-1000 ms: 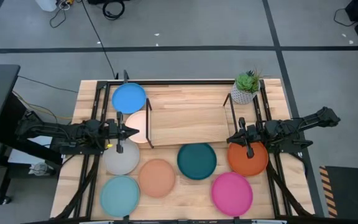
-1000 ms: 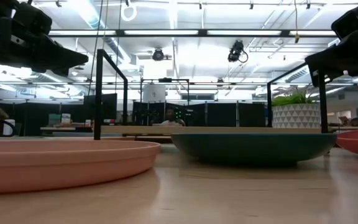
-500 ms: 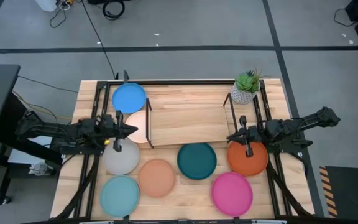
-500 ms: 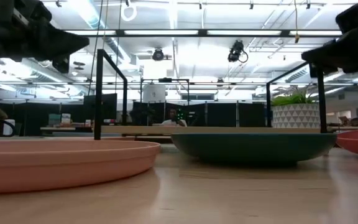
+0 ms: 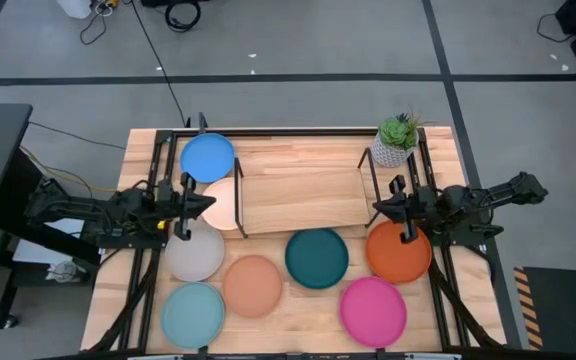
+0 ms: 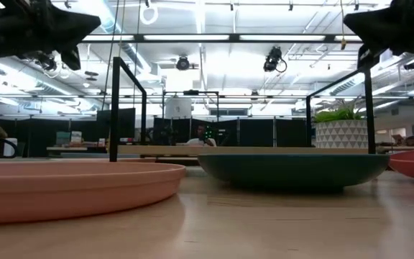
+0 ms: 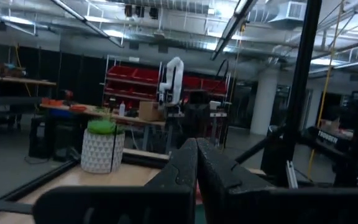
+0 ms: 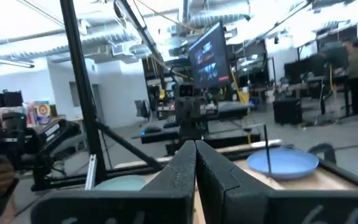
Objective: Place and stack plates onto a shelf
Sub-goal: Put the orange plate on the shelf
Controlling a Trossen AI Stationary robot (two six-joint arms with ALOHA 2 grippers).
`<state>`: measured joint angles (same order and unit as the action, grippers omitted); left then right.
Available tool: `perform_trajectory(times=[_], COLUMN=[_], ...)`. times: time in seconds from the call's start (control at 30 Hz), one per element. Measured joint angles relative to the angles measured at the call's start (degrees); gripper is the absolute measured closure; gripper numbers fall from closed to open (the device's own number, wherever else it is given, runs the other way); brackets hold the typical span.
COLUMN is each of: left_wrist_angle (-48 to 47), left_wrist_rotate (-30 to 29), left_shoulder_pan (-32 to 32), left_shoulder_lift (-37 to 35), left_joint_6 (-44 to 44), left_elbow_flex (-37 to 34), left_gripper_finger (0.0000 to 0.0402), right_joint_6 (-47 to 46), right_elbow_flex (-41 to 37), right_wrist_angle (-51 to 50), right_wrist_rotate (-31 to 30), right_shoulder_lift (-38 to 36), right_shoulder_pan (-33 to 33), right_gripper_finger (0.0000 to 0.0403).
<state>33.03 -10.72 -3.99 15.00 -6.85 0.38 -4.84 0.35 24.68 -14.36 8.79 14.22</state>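
Note:
Eight plates lie flat on the tabletop: bright blue (image 5: 208, 158), cream (image 5: 224, 203), grey (image 5: 195, 253), salmon (image 5: 253, 286), dark teal (image 5: 317, 258), orange (image 5: 399, 251), magenta (image 5: 374, 309) and light teal (image 5: 193, 315). The shelf (image 5: 303, 190) stands at the far middle with nothing on its board. My left gripper (image 5: 209, 203) hangs shut above the cream plate's left part, pointing right. My right gripper (image 5: 374, 208) hangs shut above the orange plate's far edge, beside the shelf's right frame, pointing left. In the wrist views both pairs of fingers (image 7: 196, 158) (image 8: 196, 155) are closed on nothing.
A potted plant (image 5: 396, 141) stands at the shelf's far right corner. Black rails (image 5: 154, 180) run along the tabletop's left and right sides. The cream plate's right part lies under the shelf's left wire frame (image 5: 238, 195). In the low view the salmon (image 6: 77, 183) and dark teal (image 6: 293, 170) plates fill the foreground.
Both grippers have risen, staying shut; in the low view they climb toward the picture's top. The left gripper has drawn back slightly toward the table's left, and the right one has shifted a little toward the far edge. No plate has moved.

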Motion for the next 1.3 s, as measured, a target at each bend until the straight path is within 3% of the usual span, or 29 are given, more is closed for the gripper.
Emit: perform_trajectory(times=[0.17, 0.37, 0.67, 0.83, 0.97, 1.13, 1.3], left_wrist_angle=[4.6, 3.4, -5.1, -4.6, -2.3, -1.2, 0.1], left_wrist_rotate=[1.5, 4.0, 0.7, 0.7, 0.7, 0.7, 0.7], left_shoulder_pan=[-0.2, -0.2, -0.2, -0.2, -0.2, -0.2, -0.2], left_shoulder_lift=[0.0, 1.2, 5.9, 8.6, 9.9, 9.9, 9.9], left_joint_6=[-2.8, -1.6, -0.2, 2.1, 4.7, 5.7, 7.9], left_elbow_flex=[0.1, 3.9, 8.2, 8.5, 8.6, 8.6, 8.6], left_gripper_finger=[0.0390, 0.0390, 0.0352, 0.0316, 0.0297, 0.0292, 0.0292], right_joint_6=[-7.0, -16.3, -26.9, -37.7, -47.3, -50.6, -54.5], right_elbow_flex=[1.7, 9.8, 30.7, 42.4, 48.2, 49.8, 49.7], right_wrist_angle=[-5.7, -19.6, -49.2, -67.9, -79.5, -87.9, -88.7], right_wrist_rotate=[2.7, 4.9, -8.1, -10.0, -4.7, 8.2, 20.7], right_shoulder_lift=[4.6, 17.0, 40.6, 49.2, 54.9, 61.1, 66.6], right_shoulder_pan=[0.0, 2.4, 12.7, 16.4, 18.4, 19.7, 22.4], right_gripper_finger=[0.0385, 0.0387, 0.0391, 0.0391, 0.0392, 0.0390, 0.0388])
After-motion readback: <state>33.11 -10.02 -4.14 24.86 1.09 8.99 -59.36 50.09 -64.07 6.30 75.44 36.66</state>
